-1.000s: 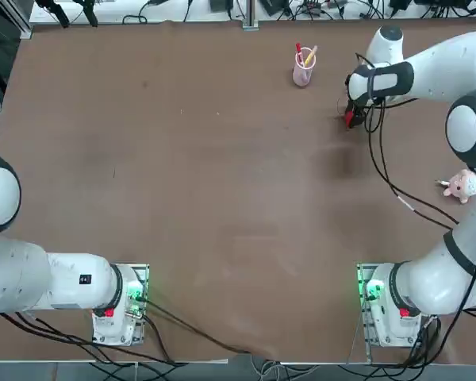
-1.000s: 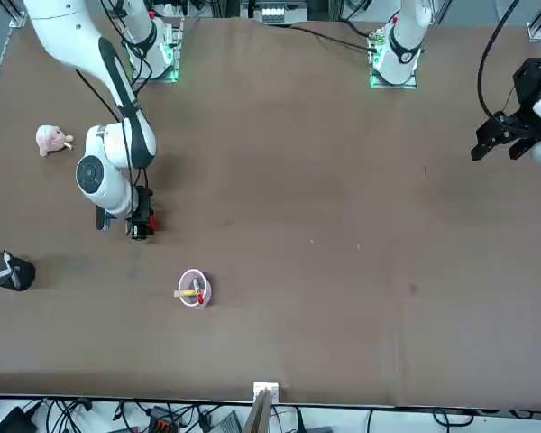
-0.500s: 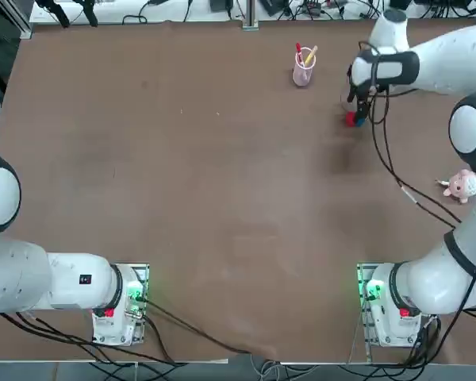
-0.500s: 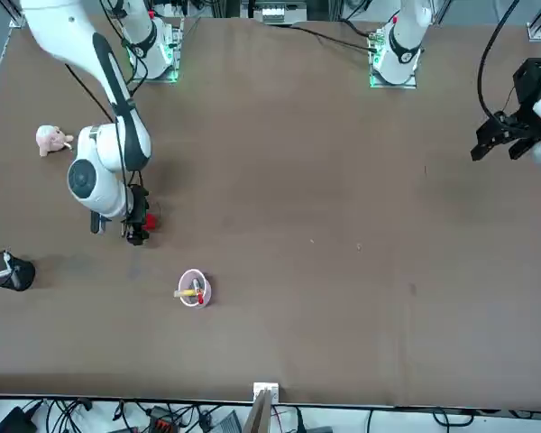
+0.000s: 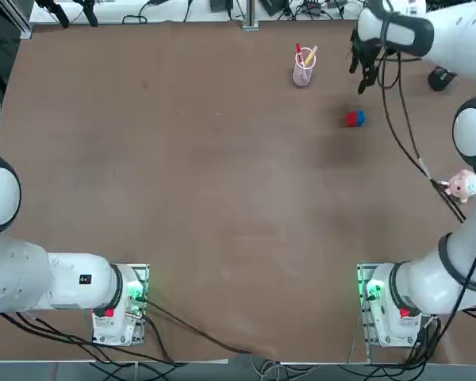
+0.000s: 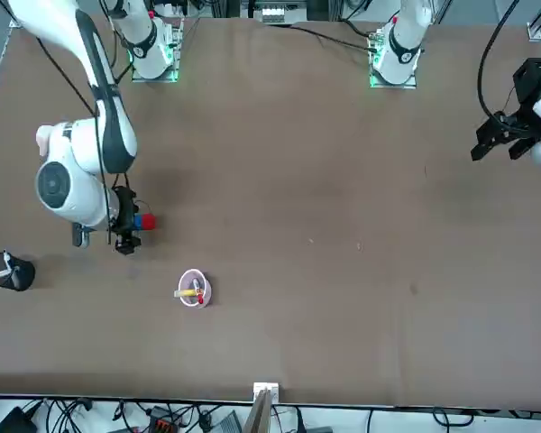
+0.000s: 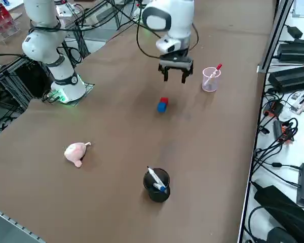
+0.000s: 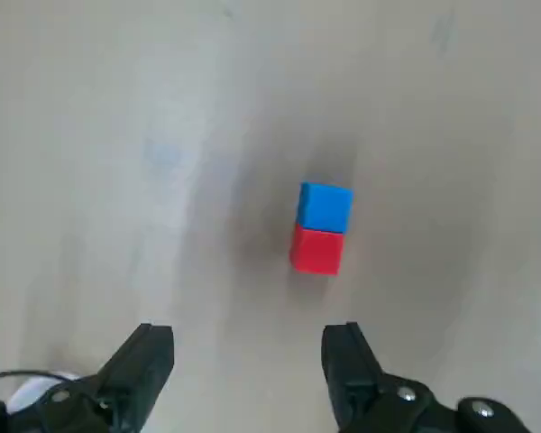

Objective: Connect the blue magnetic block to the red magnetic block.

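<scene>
"The right claw (image 8: pixel 248 330) is spread wide. Where is it?"

"Up over the surface (image 5: pixel 222 198), out toward the far edge. The pink cup (image 5: pixel 302 70) is to its left, and the black cup (image 7: pixel 156 188) is off to its right."

"Is there room to move?"

"Lots! There's a great big bare patch going left from the blocks, all across the middle. The far edge is just past the pink cup, so that side is tighter. Coming back toward the arm's base, there's open room too, but the black cables (image 5: pixel 413 151) hang down on the right, and the pink toy (image 5: pixel 462 184) sits there, close to them."

"And where are the blocks?"

"They're on the surface, lower than the claw. From overhead, they show a little nearer the arm's base than the claw does. The view from its wrist shows them out past its two finger ends, well apart from them."

"Are they stuck together?"

"The blue block (image 8: pixel 325 207) and the red block (image 8: pixel 316 251) are touching, one flat side against the other, in a neat row. The blue one is on the right and the red one is on the left."
</scene>
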`<state>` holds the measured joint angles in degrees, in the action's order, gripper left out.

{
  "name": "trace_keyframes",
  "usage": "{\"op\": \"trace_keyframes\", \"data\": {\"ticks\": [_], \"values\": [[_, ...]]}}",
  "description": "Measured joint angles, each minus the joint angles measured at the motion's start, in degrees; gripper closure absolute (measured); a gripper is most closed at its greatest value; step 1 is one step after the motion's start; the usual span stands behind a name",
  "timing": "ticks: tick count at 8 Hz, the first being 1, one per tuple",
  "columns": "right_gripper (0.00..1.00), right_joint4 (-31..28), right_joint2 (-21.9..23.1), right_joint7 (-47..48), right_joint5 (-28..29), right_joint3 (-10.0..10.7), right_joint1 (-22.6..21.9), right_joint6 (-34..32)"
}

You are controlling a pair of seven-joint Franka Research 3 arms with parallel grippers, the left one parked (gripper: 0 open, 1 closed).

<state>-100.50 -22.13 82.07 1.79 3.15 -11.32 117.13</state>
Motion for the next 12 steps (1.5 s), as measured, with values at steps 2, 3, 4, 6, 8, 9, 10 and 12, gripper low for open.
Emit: {"op": "trace_keyframes", "data": {"ticks": [2,3,4,6,8,9,10,12], "values": [[0.0,5.7,0.1,-9.65,-0.02,0.08,0.14,-6.54],[0.0,8.78,0.18,-15.87,-0.09,0.23,0.4,-10.14],[0.0,11.51,0.33,-22.44,-0.13,0.39,0.74,-13.18],[0.0,14.72,1.41,-35.25,-0.21,0.7,1.79,-15.92],[0.0,15.56,3.82,-46.9,-0.23,0.86,4.26,-17.49],[0.0,15.69,5.09,-52.59,-0.23,0.9,5.36,-18.72],[0.0,15.8,6.39,-57.63,-0.24,0.92,6.23,-19.91],[0.0,15.92,9.27,-65.87,-0.26,0.94,7.48,-22.3]]}}
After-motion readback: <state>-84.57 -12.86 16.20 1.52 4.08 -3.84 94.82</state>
